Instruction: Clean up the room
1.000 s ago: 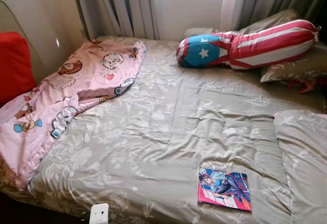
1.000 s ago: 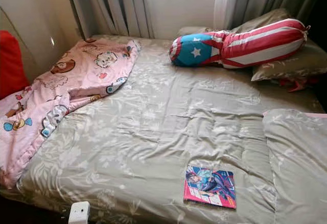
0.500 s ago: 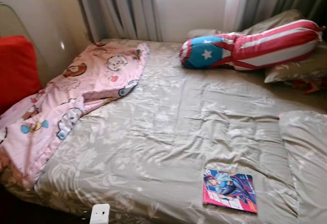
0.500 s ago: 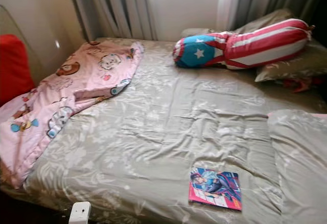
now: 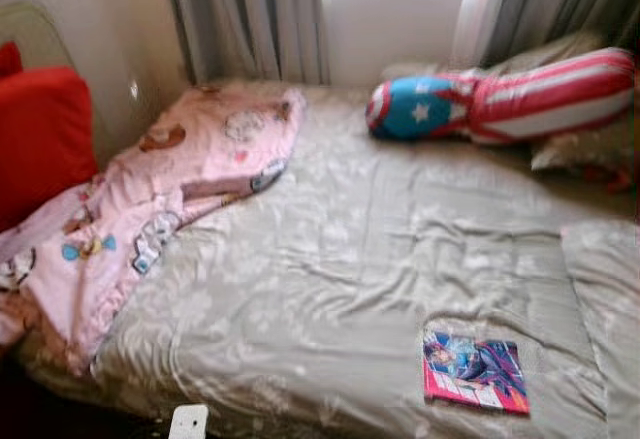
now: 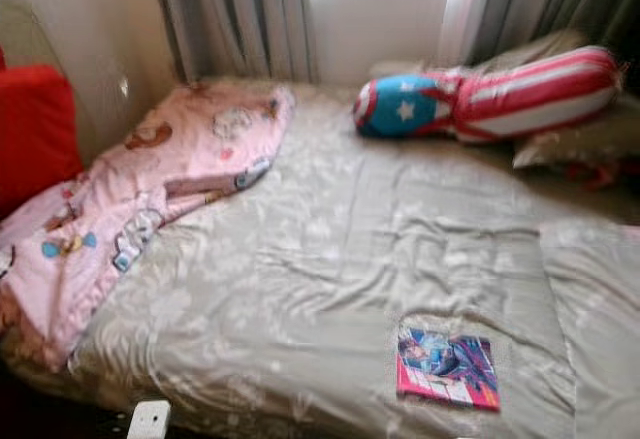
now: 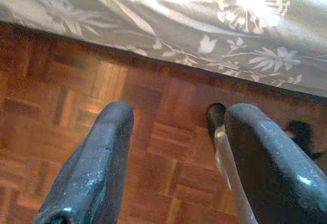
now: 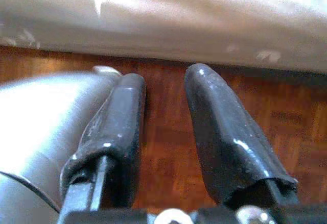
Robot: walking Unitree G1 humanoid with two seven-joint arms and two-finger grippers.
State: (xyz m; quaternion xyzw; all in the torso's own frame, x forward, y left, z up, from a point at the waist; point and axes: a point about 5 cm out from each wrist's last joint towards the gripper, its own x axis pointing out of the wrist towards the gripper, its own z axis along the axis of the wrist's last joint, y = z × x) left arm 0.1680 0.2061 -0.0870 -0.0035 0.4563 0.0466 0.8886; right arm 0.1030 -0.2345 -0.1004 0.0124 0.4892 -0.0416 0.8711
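Left gripper (image 7: 173, 147) hanging idle over the parquet floor (image 7: 66, 106), fingers (image 7: 92, 168) spread apart, nothing between them. Right gripper (image 8: 163, 132) likewise down beside the bed's edge, fingers (image 8: 225, 137) parted and gripping nothing, a silver rounded body (image 8: 36, 127) just beside one of them. Hem of the floral bedcover (image 7: 214, 25) draped just above the floor.

Nearest on the bed (image 5: 330, 259) — a pink-and-blue comic book (image 5: 475, 370) lying flat on the grey-green cover, toward the right. Folded bedding (image 5: 610, 299) of the same cover at the right edge. Pink cartoon-print blanket (image 5: 160, 209) rumpled along the left side, beside a red cushion (image 5: 40, 139). Farther back — a red-white-striped bolster with a blue starred end (image 5: 500, 104) resting against pillows (image 5: 580, 144). Grey curtains (image 5: 250, 19) behind, window between them. Head views slightly blurred.
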